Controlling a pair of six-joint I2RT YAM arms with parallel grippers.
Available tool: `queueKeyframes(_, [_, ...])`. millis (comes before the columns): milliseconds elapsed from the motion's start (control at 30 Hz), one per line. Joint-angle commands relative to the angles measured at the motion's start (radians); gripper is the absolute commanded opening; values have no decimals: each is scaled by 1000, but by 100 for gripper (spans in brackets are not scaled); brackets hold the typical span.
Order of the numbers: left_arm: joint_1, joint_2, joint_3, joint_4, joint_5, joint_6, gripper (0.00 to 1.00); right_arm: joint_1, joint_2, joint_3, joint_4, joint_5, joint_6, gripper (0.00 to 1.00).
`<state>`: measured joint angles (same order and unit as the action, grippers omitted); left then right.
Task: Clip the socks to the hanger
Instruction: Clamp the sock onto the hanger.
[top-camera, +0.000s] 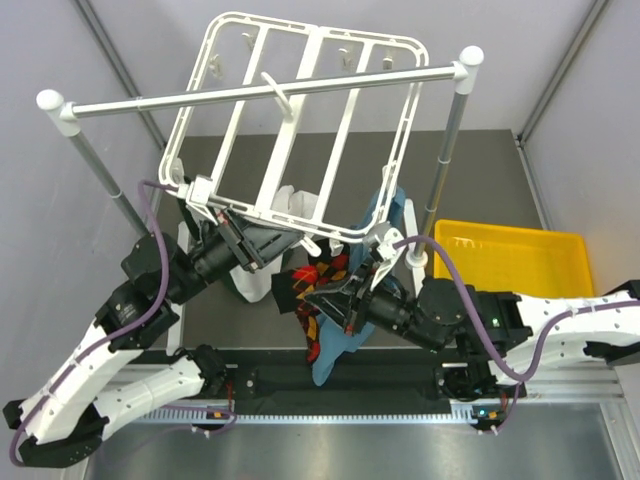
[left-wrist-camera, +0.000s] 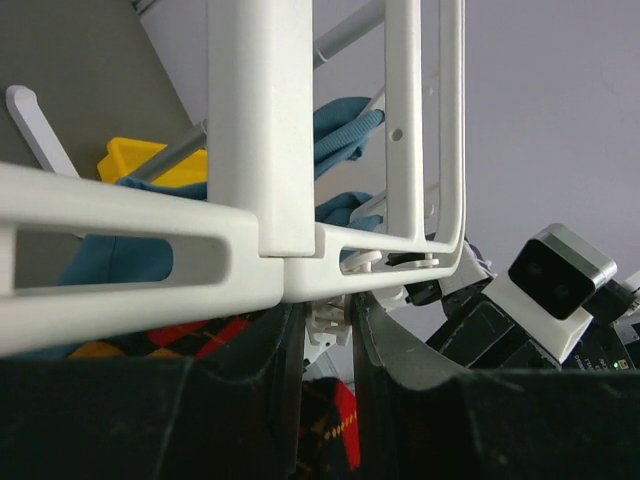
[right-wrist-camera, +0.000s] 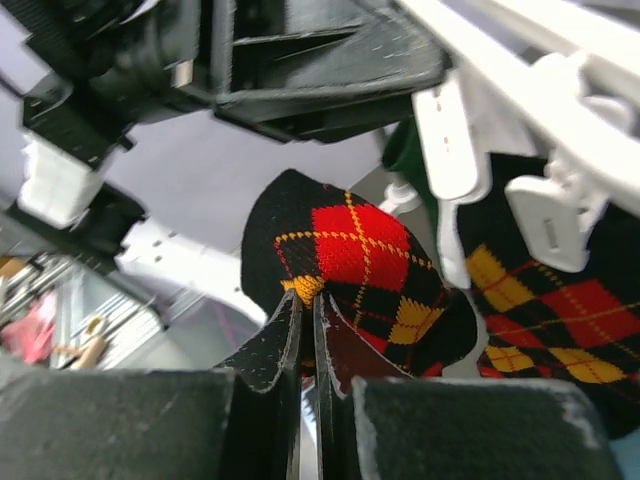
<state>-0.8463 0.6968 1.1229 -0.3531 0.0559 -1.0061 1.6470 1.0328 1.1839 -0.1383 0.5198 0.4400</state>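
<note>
Black argyle sock (right-wrist-camera: 360, 250) is pinched by its edge in the right pincer (right-wrist-camera: 308, 300); a 2nd sock (right-wrist-camera: 560, 310) hangs just right of it. Left pincer (left-wrist-camera: 327, 318), narrow, squeezes a white clip (left-wrist-camera: 322, 338) under the hanger (left-wrist-camera: 260, 120). Yellow bin (top-camera: 520, 262) sits right of the right pincer.

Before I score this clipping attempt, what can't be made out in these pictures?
Top view: where the socks meet the hanger; the left arm and right arm overlap it.
Left wrist: whether the left jaws squeeze the clip; the hanger hides its top.
Right wrist: the second sock, cut off by the right edge.
</note>
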Motion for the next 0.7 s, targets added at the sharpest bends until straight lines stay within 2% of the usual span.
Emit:
queueKeyframes(0, [-2,13,52,9,53,-49,0,5,29,69,-31,188,-18,0])
queueKeyframes(133, [0,10,72,-9,88,-63,0,4,10,42,-6,308,-66,0])
queueKeyframes(267, [-2,-2,72,-17,108,-66,0,-4,-55,-1,25,333,-93,0])
queueKeyframes(467, [0,-16,52,-35,91,-60,0,-6,-112,-43,62,225,-152,0])
queueKeyframes(667, [-2,-13,26,39,65,-80,0,-7,-62,-6,-27,56,-175,0])
